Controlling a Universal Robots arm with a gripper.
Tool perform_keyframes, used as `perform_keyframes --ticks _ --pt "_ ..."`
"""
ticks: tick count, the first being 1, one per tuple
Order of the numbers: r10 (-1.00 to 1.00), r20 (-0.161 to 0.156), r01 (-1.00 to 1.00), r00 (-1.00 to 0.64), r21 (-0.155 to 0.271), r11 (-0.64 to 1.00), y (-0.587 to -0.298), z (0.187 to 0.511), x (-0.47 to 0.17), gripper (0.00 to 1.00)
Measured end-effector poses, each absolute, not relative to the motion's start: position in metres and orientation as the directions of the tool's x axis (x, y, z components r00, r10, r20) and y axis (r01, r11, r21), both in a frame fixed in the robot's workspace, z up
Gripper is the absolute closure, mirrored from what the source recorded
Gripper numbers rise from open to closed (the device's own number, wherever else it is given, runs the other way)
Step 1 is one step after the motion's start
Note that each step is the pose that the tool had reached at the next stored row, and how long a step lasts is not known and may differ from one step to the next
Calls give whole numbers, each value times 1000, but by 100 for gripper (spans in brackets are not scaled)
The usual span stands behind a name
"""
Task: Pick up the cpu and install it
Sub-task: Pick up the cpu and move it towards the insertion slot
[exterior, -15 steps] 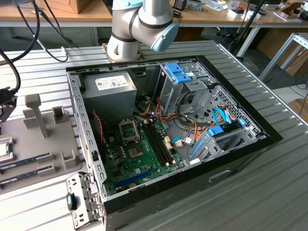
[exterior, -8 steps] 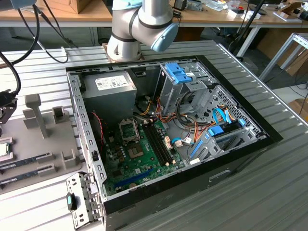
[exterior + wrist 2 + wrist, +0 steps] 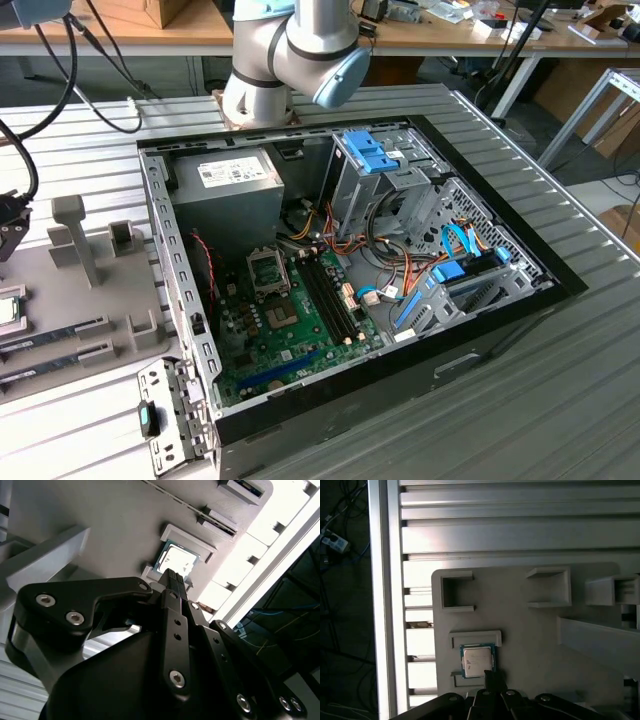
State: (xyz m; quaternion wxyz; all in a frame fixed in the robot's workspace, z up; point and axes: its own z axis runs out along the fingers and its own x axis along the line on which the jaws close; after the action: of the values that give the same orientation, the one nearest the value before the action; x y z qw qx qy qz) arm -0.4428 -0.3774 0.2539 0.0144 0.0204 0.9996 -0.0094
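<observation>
My gripper [image 3: 172, 577] hangs over the cpu [image 3: 175, 560]. In both wrist views its tip reads against one corner of the chip, and my jaws are shut on nothing. I do not appear to be carrying anything. The cpu [image 3: 477, 661] lies flat, metal lid up, in a shallow framed nest [image 3: 475, 637] near the edge of a grey printed tray [image 3: 520, 630]. The tray rests on a ribbed aluminium table [image 3: 520, 535]. The chip is square, so it has no real long axis, and its green-rimmed edges run parallel to the nest walls and the tray's border. In the exterior view the cpu [image 3: 8, 310] sits at about nine o'clock from the open computer case [image 3: 480, 330], well apart from it. Two memory sticks [image 3: 55, 330] lie in slots just beside it, toward five o'clock. Inside the case the green motherboard [image 3: 290, 330] carries a dark socket [image 3: 268, 268] toward its twelve o'clock end. I judge the step in hand to be the approach for the pick-up, with nothing installed yet. Gripping so thin a part calls for centring over the lid, squaring to two opposite edges and descending level, so that the nest walls do not foul me and the chip does not tilt.
</observation>
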Motion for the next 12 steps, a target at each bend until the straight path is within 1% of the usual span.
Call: perform_keyframes --ticks 12 --pt "40 -29 41 -999 -18 999 -377 254 -444 89"
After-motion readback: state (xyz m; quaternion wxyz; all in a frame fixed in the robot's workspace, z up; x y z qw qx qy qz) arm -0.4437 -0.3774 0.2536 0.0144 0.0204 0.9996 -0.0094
